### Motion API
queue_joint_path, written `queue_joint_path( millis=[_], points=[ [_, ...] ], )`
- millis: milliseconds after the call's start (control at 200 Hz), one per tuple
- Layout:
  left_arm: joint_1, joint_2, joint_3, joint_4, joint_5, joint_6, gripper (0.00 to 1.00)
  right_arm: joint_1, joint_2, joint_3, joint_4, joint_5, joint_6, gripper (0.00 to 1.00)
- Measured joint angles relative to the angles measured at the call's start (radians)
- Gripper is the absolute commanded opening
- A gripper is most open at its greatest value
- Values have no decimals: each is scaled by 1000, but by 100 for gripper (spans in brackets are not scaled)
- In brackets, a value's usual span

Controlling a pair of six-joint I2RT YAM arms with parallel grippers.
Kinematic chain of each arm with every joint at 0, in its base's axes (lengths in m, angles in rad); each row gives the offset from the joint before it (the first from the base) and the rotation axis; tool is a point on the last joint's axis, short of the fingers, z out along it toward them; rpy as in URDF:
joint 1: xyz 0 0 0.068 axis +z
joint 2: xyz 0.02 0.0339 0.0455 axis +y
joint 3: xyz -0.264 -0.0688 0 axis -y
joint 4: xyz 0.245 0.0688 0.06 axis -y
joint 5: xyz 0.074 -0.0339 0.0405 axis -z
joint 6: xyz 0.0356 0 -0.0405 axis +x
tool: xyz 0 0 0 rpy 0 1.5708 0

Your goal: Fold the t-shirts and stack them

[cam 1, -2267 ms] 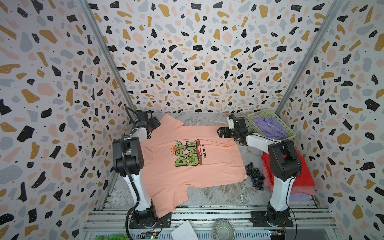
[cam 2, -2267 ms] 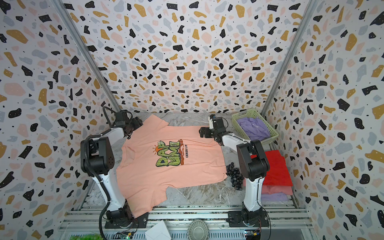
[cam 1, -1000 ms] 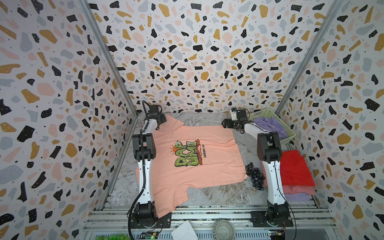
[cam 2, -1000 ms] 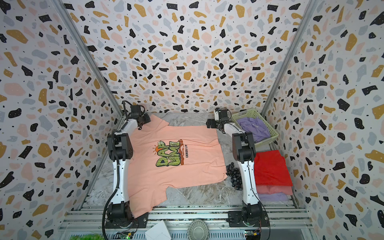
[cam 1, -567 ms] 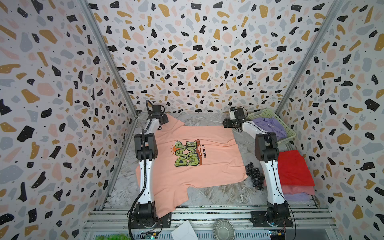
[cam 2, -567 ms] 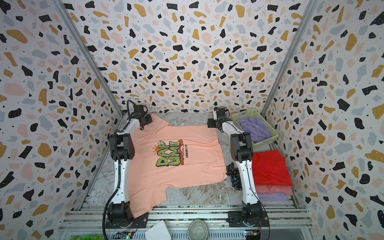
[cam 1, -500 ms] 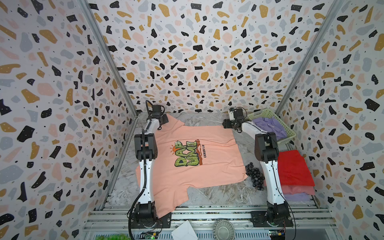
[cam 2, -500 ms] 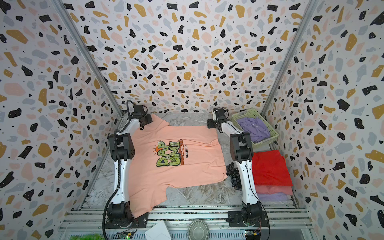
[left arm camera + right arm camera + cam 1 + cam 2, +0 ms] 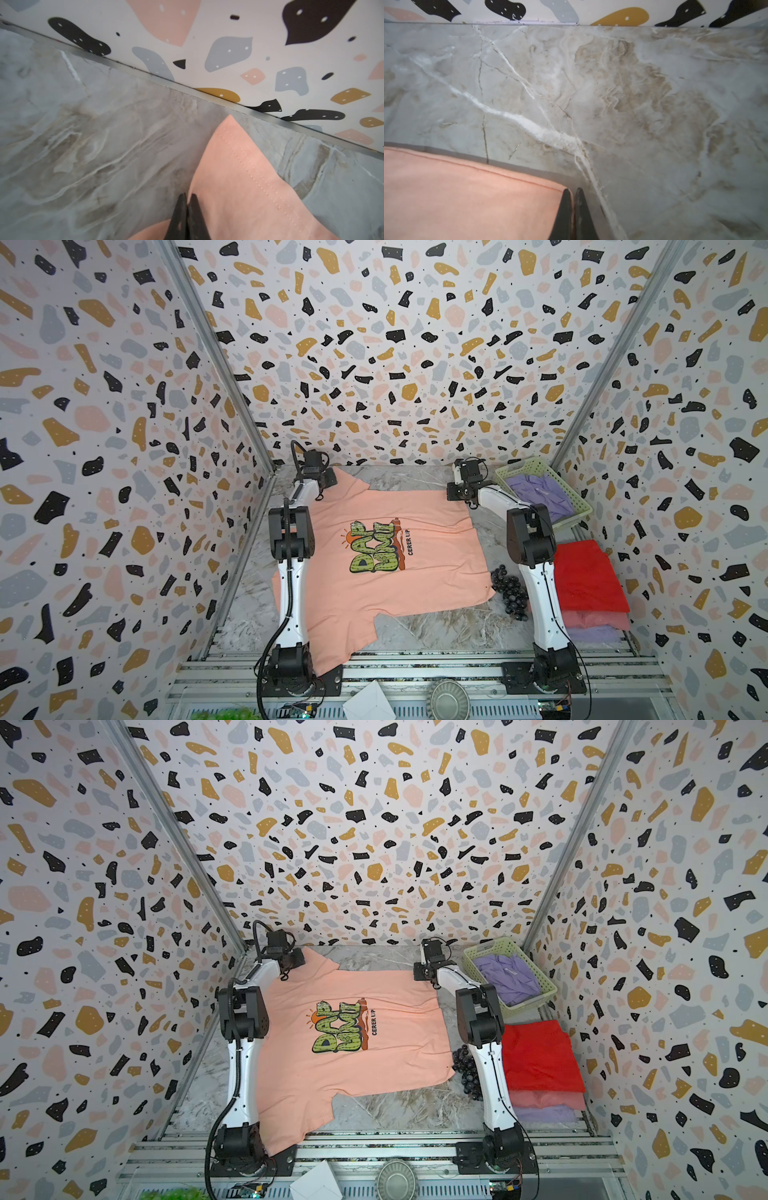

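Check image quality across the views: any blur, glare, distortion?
Both top views: sharp, evenly lit, no glare, wide-angle stretch on the walls. Left wrist view: left tool tips dark and soft, peach t-shirt stitching crisp. Right wrist view: marble table hazy, right tool blurred, grey shadow along the shirt hem.

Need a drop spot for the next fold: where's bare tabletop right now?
Free: marble tabletop strip between peach printed t-shirt and aluminium front rail, left of dark grape bunch; far strip along terrazzo back wall. Crowded: right side, pale green perforated plastic basket, red-topped folded t-shirt stack.
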Motion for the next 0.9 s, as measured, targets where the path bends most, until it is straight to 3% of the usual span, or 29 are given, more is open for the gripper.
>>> queue_joint_path(
  millis=[320, 671, 901],
  points=[
    [13, -98, -138, 112, 68, 4, 0, -3, -103, -116, 51, -58, -63, 0],
    [42, -315, -322, 184, 80, 49, 0, -14, -230, -225, 90, -84, -111, 0],
    [44, -500, -541, 192, 47, 80, 0, -19, -299, -321, 102, -93, -150, 0]
  ],
)
